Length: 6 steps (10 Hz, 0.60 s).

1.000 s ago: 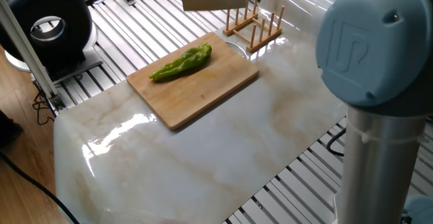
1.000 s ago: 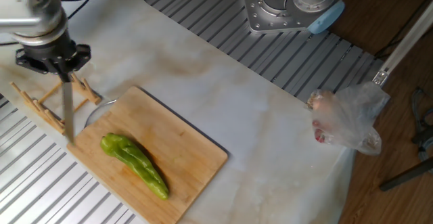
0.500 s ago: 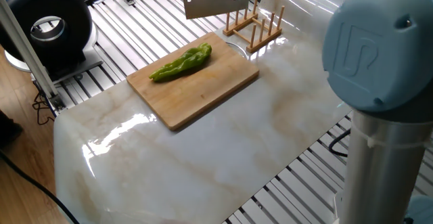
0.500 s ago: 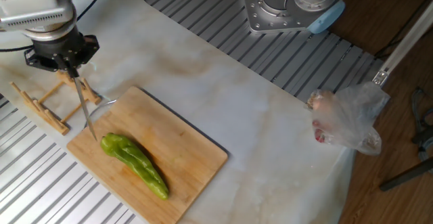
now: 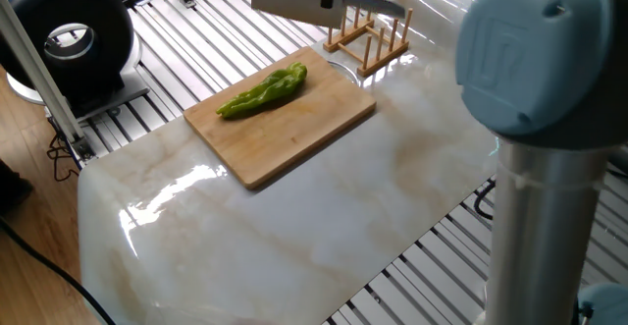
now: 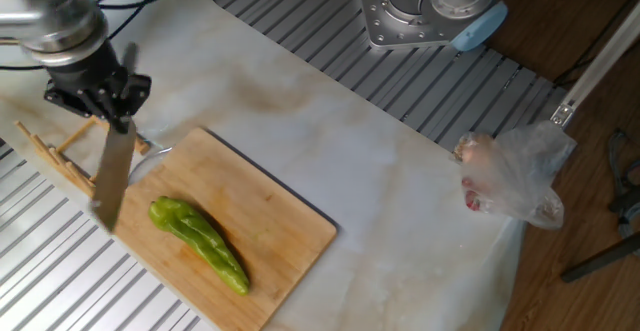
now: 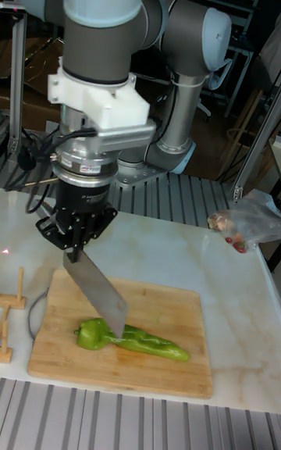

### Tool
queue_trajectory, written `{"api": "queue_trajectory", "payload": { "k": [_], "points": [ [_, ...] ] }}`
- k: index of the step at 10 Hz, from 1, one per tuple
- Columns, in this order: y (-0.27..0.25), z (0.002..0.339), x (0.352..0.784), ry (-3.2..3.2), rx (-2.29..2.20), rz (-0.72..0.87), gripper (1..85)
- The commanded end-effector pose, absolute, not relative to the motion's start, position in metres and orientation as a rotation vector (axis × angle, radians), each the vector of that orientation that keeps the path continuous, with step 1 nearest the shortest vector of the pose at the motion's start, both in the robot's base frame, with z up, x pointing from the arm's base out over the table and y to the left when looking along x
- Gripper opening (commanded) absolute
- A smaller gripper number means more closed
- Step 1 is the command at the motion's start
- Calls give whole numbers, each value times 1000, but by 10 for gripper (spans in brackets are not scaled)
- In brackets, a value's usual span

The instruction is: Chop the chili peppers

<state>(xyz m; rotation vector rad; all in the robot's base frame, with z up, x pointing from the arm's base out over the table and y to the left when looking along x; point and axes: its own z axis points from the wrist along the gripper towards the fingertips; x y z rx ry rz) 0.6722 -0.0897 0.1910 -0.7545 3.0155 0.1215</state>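
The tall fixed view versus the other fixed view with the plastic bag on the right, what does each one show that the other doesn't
Only the tall view shows the arm's full body and the room behind it. Only the other fixed view shows the wood floor. Both show the gripper holding the knife tilted above the whole chili pepper on the cutting board, the wooden rack, and the plastic bag.

No readable text — only a logo on the arm's joint cap [image 5: 510, 55].
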Motion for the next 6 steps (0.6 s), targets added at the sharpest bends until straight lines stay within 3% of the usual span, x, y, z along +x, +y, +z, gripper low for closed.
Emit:
{"api": "queue_trajectory", "payload": {
  "k": [1, 3, 6],
  "points": [
    [-80, 184, 694, 3089, -272, 171, 13],
    [-53, 179, 699, 3098, -146, 308, 13],
    [-52, 157, 712, 3139, -31, 274, 13]
  ]
}}
